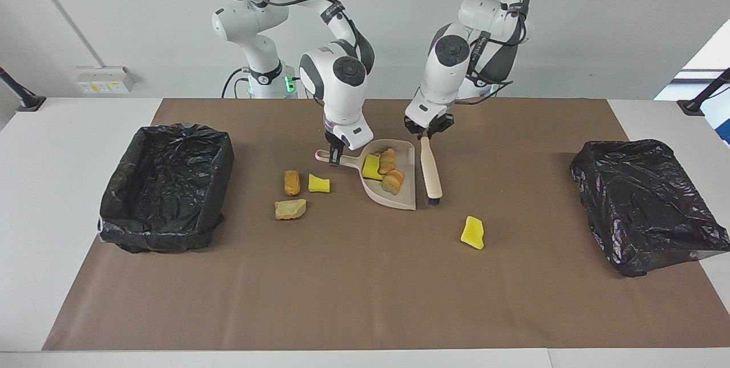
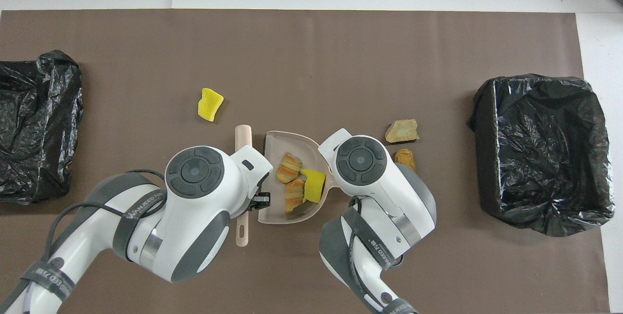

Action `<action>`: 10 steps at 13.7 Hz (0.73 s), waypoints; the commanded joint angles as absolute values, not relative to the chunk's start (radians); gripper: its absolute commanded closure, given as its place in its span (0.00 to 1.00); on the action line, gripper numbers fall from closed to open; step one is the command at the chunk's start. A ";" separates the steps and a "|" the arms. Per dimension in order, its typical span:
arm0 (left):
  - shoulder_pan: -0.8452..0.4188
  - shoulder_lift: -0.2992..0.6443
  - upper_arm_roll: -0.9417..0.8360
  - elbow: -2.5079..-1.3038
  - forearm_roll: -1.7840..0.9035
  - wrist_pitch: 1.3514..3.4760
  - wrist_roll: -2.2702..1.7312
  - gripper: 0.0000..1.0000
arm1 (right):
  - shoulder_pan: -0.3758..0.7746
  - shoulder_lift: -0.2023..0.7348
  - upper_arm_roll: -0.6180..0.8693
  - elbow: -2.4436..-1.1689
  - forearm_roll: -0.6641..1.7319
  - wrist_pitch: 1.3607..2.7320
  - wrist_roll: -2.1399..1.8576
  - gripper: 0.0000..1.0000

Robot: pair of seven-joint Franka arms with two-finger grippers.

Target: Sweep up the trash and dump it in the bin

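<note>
A crinkled, glossy black liner is draping the open bin [image 1: 165, 185] at the right arm's end of the brown paper mat [image 1: 365, 299]. Three chunks of trash are lying together on the mat between that bin and the dustpan: an oblong, crusty orange-brown lump [image 1: 291, 182], a yellow sponge wedge [image 1: 319, 184] just beside it at its 3 o'clock, and a rough tan lump [image 1: 290, 209] at about 6 o'clock.

The right gripper [image 1: 336, 158] is clenching the smooth beige dustpan [image 1: 406, 191] by its handle. Three more pieces are resting in the pan — a yellow sponge block [image 1: 372, 167] and two ridged, bread-like rolls [image 1: 392, 181].

The left gripper [image 1: 426, 133] is grasping the upper end of the brush [image 1: 430, 175], a rounded beige stick with dark bristles, lying along the pan's straight edge. A lone yellow sponge chunk [image 1: 473, 233] is sitting at the brush's 5 o'clock — well apart. A second black-lined bin [image 1: 647, 205] is sitting at the left arm's end.
</note>
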State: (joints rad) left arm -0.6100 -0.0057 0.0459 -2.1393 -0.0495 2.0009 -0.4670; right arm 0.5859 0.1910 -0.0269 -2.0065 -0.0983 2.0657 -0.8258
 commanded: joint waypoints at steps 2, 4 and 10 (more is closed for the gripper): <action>-0.462 0.099 0.037 -1.979 0.075 1.934 -0.245 1.00 | 0.584 0.170 -0.023 -2.042 -0.117 2.076 -0.750 1.00; -0.388 0.135 0.038 -1.934 0.080 1.947 -0.129 1.00 | 0.587 0.169 -0.023 -2.028 -0.117 2.019 -0.746 1.00; -0.233 0.310 0.037 -1.778 0.080 1.983 0.252 1.00 | 0.614 0.158 -0.021 -2.026 -0.133 1.985 -0.723 1.00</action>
State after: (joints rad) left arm -0.2558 0.2659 0.0495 -1.8364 0.0617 1.9804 0.1568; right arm 0.5990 0.1796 -0.0234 -2.0102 -0.1058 2.0038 -0.7544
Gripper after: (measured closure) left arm 0.740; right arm 0.683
